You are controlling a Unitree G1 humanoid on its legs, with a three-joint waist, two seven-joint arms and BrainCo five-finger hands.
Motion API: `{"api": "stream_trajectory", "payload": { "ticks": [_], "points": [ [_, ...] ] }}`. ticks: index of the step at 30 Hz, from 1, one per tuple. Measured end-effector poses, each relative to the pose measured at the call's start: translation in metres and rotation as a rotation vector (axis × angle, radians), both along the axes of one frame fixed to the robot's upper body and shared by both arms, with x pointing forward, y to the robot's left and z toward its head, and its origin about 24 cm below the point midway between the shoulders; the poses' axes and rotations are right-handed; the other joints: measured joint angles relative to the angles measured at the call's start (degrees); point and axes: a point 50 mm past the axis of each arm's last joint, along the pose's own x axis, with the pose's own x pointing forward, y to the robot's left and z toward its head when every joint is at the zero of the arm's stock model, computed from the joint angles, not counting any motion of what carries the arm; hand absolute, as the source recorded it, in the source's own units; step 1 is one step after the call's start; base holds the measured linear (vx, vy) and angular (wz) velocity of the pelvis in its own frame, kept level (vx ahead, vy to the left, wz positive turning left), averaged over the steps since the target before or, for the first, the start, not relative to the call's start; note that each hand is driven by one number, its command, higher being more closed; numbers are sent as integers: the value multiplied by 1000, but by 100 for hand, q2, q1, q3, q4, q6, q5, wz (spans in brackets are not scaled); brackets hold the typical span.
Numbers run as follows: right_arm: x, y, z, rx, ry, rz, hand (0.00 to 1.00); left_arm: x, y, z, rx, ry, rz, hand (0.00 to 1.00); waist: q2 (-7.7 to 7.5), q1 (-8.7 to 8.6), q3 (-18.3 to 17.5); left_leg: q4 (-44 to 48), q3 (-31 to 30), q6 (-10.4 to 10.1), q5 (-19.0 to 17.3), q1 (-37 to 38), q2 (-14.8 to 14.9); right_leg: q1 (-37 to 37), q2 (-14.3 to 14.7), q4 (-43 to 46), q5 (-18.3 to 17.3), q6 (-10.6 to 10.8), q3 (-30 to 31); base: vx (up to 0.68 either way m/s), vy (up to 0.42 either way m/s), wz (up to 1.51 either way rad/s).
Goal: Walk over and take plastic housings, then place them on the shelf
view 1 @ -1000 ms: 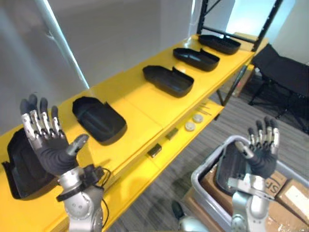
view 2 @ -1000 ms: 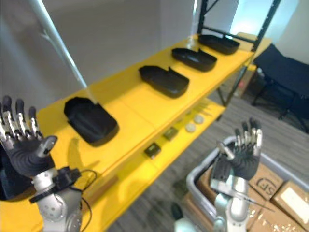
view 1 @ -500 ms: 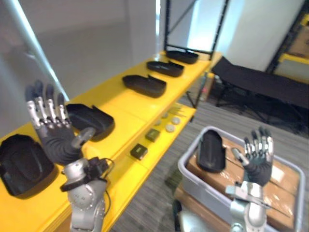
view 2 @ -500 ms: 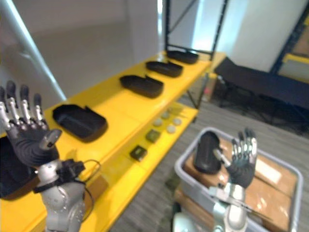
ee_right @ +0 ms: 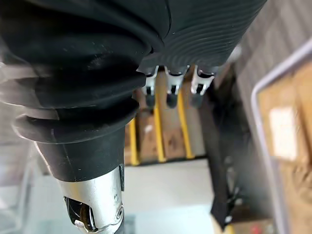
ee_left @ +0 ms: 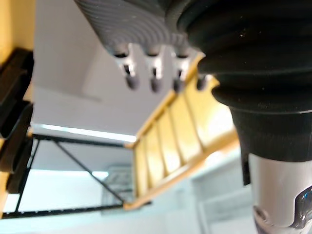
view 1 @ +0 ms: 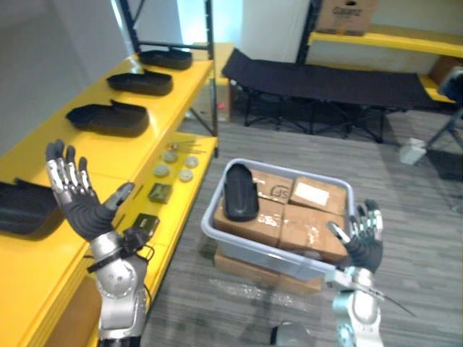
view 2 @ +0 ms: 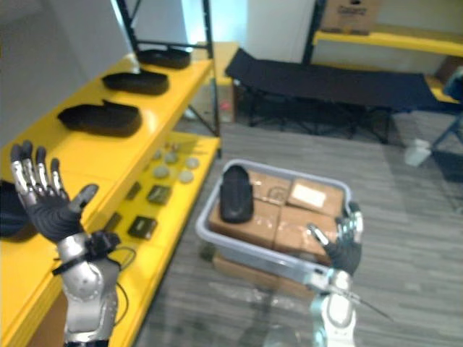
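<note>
plastic housing (view 1: 240,191): one, black, lying on cartons (view 1: 304,224) in grey bin (view 1: 253,249), not yet taken; other housings (view 1: 107,118) already along yellow shelf (view 1: 87,155); left hand (view 1: 83,210) and right hand (view 1: 364,242) raised, open-palmed, empty.

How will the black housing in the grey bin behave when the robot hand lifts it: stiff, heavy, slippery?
The black housing is probably stiff and light: the similar housings on the yellow shelf show hollow shells. Its smooth, rounded back may slip in a grasp. Lying loose on the cardboard boxes, it may rock when pushed.
</note>
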Motion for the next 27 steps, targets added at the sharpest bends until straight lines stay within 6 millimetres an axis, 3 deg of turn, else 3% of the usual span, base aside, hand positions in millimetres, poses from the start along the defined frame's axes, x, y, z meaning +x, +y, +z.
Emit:
{"api": "stream_trajectory", "payload": {
  "ticks": [1,2,3,5,7,9,14,16,17,20,22,27],
  "points": [
    [0,-2,-1,6,5,-5,0,0,0,0,-4,4,4,0,-31,-8,-7,202,-45,-3,-35,-155,84,4,22,-131,103,-17,-167,-123,-236,-7],
    [4,-12,-2,25,15,-25,0,2,-6,-7,-47,39,-13,0,180,-27,122,593,-90,6,-57,-482,340,12,321,-532,429,-220,-180,-84,-154,-13],
    [8,-15,-2,19,17,-25,0,2,-8,-11,-69,60,-16,0,263,-17,174,609,-93,8,-55,-524,386,11,404,-673,534,-256,-135,-77,-144,-26],
    [18,-19,0,-7,30,-9,0,0,-14,-29,-105,179,-37,0,451,-7,347,477,-84,57,-17,-548,358,52,531,-1074,819,-317,3,-31,-43,-42],
    [18,-23,1,-14,37,-26,0,0,-24,-44,-85,296,-109,0,519,-8,365,355,-100,105,46,-540,268,53,530,-1252,945,-291,65,-19,8,-23],
    [18,-27,-2,1,58,-44,0,1,-36,-74,-55,498,-216,0,554,-33,352,305,-267,102,80,-523,151,160,514,-1599,1152,-228,77,-22,65,-8],
    [26,-42,-20,6,179,-44,0,-3,-45,-134,-6,857,-415,0,400,-15,445,12,-385,110,97,-398,-128,355,357,-2069,1429,-157,43,-34,104,3],
    [47,-54,-26,-31,259,-36,0,-8,-55,-171,20,1070,-509,0,396,18,451,-168,-396,175,164,-320,-365,364,177,-2086,1500,-67,35,-51,152,10],
    [53,-56,-25,-42,265,-36,0,-10,-56,-178,12,1108,-516,0,405,29,459,-189,-409,182,168,-318,-414,361,133,-2086,1525,-54,30,-47,141,14],
    [86,-66,-3,-98,222,-50,0,-22,-59,-206,-42,1249,-536,0,427,77,533,-224,-592,222,192,-357,-612,391,-77,-2086,1641,28,-88,-60,137,25],
    [120,-76,32,-142,153,-95,0,-29,-61,-222,-47,1341,-544,0,442,205,692,-144,-674,267,172,-466,-723,343,-208,-2087,1662,40,-121,-109,100,16],
    [161,-103,111,-200,7,-194,0,-33,-71,-236,-38,1397,-603,0,569,386,1196,345,-993,370,101,-1021,-797,216,-382,-2033,1795,61,-443,-94,33,31]
  ]
}}
